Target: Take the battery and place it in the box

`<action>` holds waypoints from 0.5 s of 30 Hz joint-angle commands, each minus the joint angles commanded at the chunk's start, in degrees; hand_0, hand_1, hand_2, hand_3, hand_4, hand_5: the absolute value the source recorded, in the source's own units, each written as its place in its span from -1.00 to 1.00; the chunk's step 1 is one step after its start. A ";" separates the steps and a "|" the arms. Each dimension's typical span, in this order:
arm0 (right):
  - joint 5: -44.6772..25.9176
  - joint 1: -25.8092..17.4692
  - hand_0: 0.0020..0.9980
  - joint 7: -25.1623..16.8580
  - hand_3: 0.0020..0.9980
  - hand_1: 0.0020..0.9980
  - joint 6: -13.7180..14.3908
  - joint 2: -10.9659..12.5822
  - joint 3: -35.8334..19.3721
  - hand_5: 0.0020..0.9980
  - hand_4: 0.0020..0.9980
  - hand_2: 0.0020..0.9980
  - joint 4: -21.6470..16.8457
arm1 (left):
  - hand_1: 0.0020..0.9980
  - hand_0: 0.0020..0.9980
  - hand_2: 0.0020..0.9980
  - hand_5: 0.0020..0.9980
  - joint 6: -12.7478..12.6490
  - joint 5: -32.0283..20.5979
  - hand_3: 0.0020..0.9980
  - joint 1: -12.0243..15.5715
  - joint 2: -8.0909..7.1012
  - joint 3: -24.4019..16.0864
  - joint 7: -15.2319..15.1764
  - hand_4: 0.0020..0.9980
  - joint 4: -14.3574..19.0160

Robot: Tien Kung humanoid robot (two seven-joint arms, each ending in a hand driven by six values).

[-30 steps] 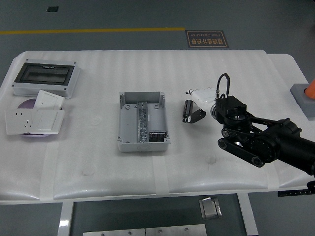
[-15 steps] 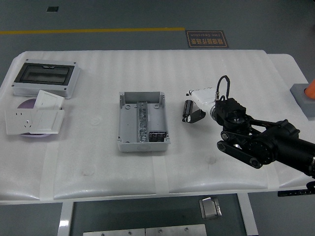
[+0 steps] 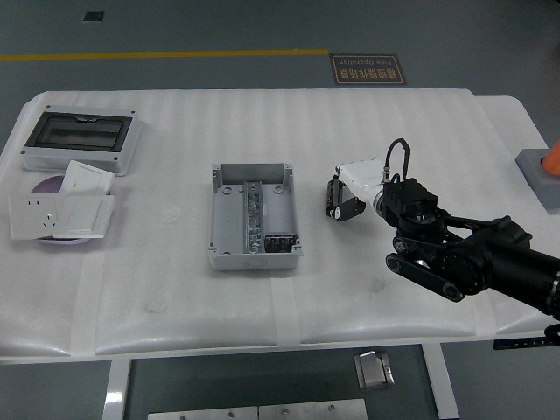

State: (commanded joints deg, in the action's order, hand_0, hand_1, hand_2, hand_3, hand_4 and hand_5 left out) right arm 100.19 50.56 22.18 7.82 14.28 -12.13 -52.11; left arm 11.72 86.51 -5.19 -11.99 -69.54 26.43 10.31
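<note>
The battery (image 3: 332, 196) is a small black cylinder on the white table (image 3: 175, 280), just right of the box. The box (image 3: 254, 216) is an open grey enclosure at the table's middle, with a rail and a dark part inside. My right hand (image 3: 343, 199), white-backed with black fingers, comes in from the right on a black arm (image 3: 472, 254). Its fingers are curled around the battery, which is mostly hidden by them and still looks low on the table surface. The left arm is out of view.
A grey enclosure with a dark window lid (image 3: 79, 140) stands at the back left. White socket plates (image 3: 61, 210) lie over a purple disc (image 3: 45, 185) in front of it. A grey block with an orange object (image 3: 542, 171) sits at the right edge.
My right hand has shifted slightly left and its fingers have closed in around the battery, which stood visibly beside them before. The box has not moved.
</note>
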 joint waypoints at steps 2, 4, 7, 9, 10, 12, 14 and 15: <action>0.39 -0.04 0.42 -0.29 0.34 0.28 0.55 0.22 -0.55 -0.36 0.35 0.28 -0.39 | 0.39 0.27 0.18 -0.75 -0.23 0.12 0.19 -0.05 0.09 -0.03 -0.30 -0.13 0.00; 0.73 -0.09 0.42 -0.53 0.34 0.28 1.01 0.39 -0.99 -0.36 0.35 0.28 -0.71 | 0.39 0.27 0.18 -0.75 -0.48 0.00 0.19 -0.10 0.13 0.08 -0.62 -0.13 0.00; 1.53 -0.36 0.38 -0.62 0.32 0.27 1.44 0.85 -2.05 -0.31 0.36 0.26 -1.75 | 0.39 0.27 0.18 -0.75 -0.76 -0.04 0.19 -0.20 0.17 0.10 -0.95 -0.13 0.00; 2.35 -0.76 0.38 -0.38 0.32 0.27 1.56 1.41 -3.40 -0.31 0.36 0.26 -3.49 | 0.39 0.27 0.18 -0.75 -0.79 0.07 0.19 -0.24 0.18 -0.02 -0.98 -0.13 0.00; 2.75 -1.12 0.38 -0.19 0.32 0.27 1.67 1.82 -4.47 -0.31 0.36 0.26 -4.79 | 0.39 0.27 0.18 -0.75 -0.79 0.11 0.19 -0.24 0.18 -0.08 -0.95 -0.13 0.00; 3.15 -1.84 0.35 0.06 0.30 0.25 1.98 2.38 -6.36 -0.29 0.36 0.23 -7.02 | 0.39 0.27 0.18 -0.74 -0.78 0.15 0.19 -0.20 0.17 -0.14 -0.91 -0.13 0.00; 3.17 -3.14 0.35 0.27 0.30 0.25 2.97 2.67 -8.65 -0.29 0.36 0.23 -9.56 | 0.39 0.27 0.18 -0.74 -0.66 0.85 0.19 -0.15 0.20 -0.56 -0.75 -0.13 0.00; 3.27 -3.90 0.35 0.37 0.30 0.25 3.70 2.62 -9.85 -0.29 0.36 0.23 -10.94 | 0.39 0.27 0.18 -0.74 -0.54 1.54 0.19 -0.10 0.25 -0.94 -0.58 -0.13 0.01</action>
State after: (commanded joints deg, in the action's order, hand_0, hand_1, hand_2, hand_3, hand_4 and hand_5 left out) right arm 103.45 46.66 22.54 11.52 16.90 -21.97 -63.05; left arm 11.18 88.06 -5.28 -11.74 -70.49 25.85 10.33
